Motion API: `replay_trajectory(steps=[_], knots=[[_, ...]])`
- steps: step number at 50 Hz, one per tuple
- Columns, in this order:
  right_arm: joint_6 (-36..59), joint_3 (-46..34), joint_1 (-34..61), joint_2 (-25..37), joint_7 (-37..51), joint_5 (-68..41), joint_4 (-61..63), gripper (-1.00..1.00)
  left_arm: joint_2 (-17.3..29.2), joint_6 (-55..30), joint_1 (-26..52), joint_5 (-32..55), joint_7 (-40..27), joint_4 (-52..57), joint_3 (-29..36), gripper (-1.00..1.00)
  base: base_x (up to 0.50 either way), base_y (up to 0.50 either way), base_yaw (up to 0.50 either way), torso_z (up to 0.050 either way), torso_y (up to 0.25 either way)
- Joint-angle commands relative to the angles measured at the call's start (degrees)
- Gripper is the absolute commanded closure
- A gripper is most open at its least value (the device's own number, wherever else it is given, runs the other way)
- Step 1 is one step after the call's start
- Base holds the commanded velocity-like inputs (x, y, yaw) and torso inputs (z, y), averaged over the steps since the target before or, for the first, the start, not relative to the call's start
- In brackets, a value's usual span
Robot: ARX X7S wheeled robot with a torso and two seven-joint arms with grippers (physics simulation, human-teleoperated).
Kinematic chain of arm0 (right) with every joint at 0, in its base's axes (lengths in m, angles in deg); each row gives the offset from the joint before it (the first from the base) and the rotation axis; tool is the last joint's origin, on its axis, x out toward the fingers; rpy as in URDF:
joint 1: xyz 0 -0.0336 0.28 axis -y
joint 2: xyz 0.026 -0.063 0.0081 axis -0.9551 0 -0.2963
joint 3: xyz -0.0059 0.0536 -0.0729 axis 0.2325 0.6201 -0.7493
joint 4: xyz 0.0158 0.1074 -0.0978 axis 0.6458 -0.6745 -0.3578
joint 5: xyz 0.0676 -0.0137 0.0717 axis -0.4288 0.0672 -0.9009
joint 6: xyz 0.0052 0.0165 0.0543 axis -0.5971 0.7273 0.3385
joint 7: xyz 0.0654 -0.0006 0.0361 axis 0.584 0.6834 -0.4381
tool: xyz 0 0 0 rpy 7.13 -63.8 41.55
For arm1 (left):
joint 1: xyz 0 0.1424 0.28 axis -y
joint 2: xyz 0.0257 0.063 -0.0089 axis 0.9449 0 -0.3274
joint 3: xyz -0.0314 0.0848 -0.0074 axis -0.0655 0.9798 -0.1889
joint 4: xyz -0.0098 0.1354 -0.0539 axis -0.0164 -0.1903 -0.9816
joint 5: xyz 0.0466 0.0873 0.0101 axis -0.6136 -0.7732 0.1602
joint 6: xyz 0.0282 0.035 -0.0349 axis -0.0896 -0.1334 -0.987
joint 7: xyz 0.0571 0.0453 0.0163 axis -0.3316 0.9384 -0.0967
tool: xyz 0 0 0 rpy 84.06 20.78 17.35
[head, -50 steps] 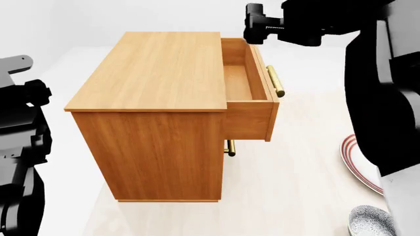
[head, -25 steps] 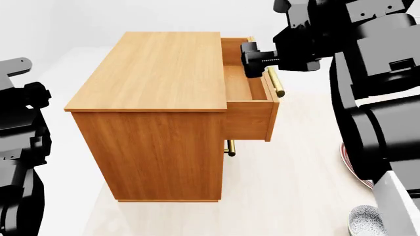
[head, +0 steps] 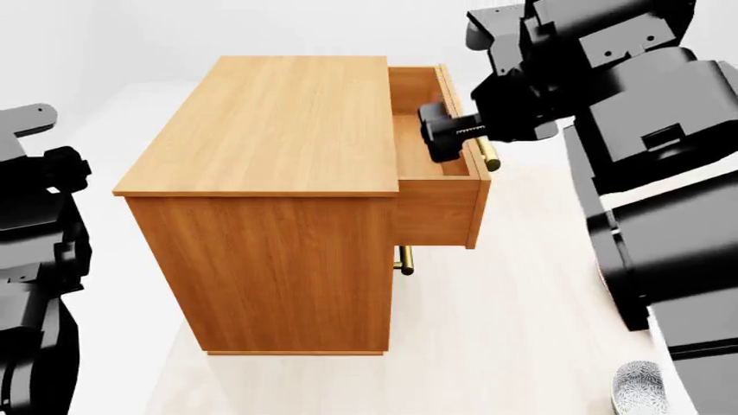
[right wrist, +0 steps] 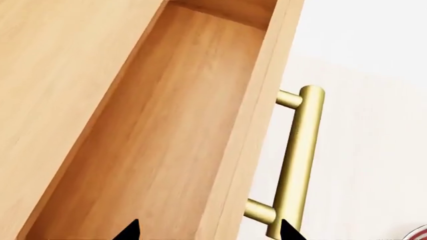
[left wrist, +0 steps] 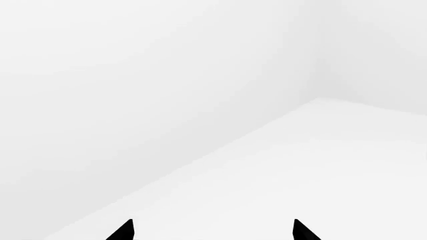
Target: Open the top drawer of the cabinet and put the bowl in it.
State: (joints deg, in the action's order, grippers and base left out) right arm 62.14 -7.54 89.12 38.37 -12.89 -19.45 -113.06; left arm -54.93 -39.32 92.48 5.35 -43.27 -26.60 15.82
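Hovering over the pulled-out top drawer (head: pixel 429 130) of the cabinet (head: pixel 271 216), the right claw (right wrist: pixel 208 231) is spread, empty. Left claw (left wrist: pixel 212 231) spread too, facing white walls. The bowl (head: pixel 641 389) sits on the pale floor (head: pixel 519 328).

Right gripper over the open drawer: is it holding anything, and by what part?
Nothing. The right gripper hangs open over the top drawer, fingertips apart with only drawer wood between them. The bowl sits on the floor.

R gripper (head: pixel 441 138) dropped over open top drawer (head: pixel 421 130).
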Motion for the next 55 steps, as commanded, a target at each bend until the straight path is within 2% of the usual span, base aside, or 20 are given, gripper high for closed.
replay_trajectory(steps=[1,20,26,55], knots=[[-1.0,-5.0,-0.8,0.0,1.3,-3.5,0.0,-1.0,0.0,0.1,-0.1,0.0,0.1,0.0,-0.1,-1.0,0.0,0.0,0.0,0.0,0.0],[-1.1,1.7,-2.7,0.2,1.1,10.7,0.0,-1.0,-0.1,0.3,-0.1,0.0,0.2,0.0,-0.1,-1.0,0.0,0.0,0.0,0.0,0.0],[-1.7,1.6,-3.2,0.4,1.8,13.6,0.0,-1.0,-0.1,0.4,-0.1,0.0,0.3,0.0,-0.1,-1.0,0.0,0.0,0.0,0.0,0.0],[-3.1,-2.5,-3.0,4.2,4.2,15.4,0.0,-1.0,-0.2,0.4,-0.3,0.0,0.2,0.0,-0.1,-1.0,0.0,0.0,0.0,0.0,0.0]])
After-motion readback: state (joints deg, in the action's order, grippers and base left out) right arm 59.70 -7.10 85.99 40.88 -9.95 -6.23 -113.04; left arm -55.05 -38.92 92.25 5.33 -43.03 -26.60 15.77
